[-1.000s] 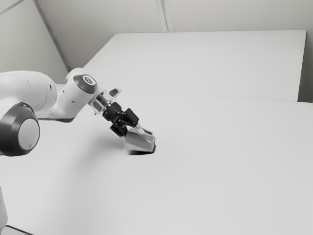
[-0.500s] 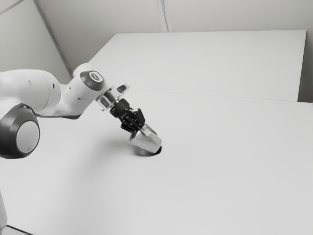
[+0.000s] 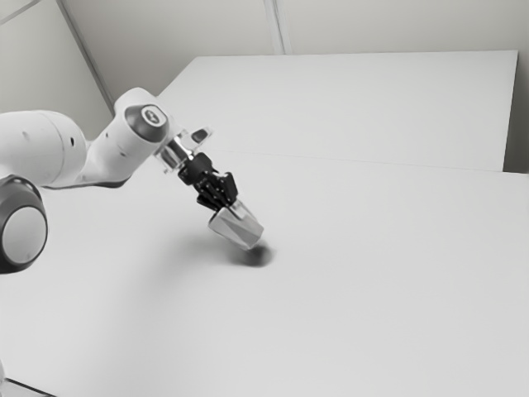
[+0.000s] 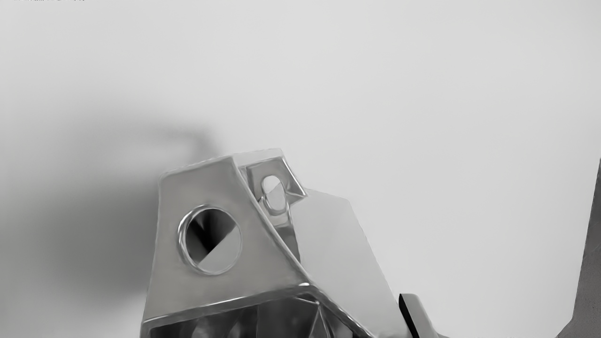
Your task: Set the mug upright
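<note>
White rounded arm, dark grey joint rings, pale discs, black jaws

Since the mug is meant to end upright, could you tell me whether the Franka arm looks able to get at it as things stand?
Yes, it seems so: the end effector appears to grip the tilted mug by its upper part, with no obstacle visible between them.

Tbl: plain, v. light grey surf., w/ a soft dk shadow on it.
</note>
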Tool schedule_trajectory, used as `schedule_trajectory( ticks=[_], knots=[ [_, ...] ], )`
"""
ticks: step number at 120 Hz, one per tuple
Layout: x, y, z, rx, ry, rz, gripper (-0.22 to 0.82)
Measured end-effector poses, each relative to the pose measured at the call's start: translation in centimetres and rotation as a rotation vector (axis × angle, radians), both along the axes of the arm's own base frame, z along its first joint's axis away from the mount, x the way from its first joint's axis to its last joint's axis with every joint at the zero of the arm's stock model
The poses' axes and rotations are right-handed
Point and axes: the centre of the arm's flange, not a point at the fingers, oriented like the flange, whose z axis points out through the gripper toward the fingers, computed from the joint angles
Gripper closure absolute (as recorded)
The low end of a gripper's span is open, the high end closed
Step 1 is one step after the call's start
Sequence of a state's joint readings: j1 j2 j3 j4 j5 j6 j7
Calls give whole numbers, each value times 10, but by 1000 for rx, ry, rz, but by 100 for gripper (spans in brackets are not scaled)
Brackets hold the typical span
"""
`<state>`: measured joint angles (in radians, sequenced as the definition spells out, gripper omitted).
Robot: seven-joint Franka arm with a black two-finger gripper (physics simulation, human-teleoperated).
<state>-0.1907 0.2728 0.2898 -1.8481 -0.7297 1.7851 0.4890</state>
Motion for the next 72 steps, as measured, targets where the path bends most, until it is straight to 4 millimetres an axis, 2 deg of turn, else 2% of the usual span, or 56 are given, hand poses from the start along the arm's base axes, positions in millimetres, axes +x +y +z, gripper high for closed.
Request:
schedule_trajectory(
  ticks=[8, 18, 46, 59, 72],
  knots=[
    [-12, -5, 12, 56, -12, -37, 74],
    [-30, -5, 17, 124, -19, -66, 74],
    [-49, -3, 31, 366, -80, -165, 75],
    [-54, -16, 24, 479, -111, -243, 74],
    [-52, -39, 24, 568, -162, -326, 74]
  ],
)
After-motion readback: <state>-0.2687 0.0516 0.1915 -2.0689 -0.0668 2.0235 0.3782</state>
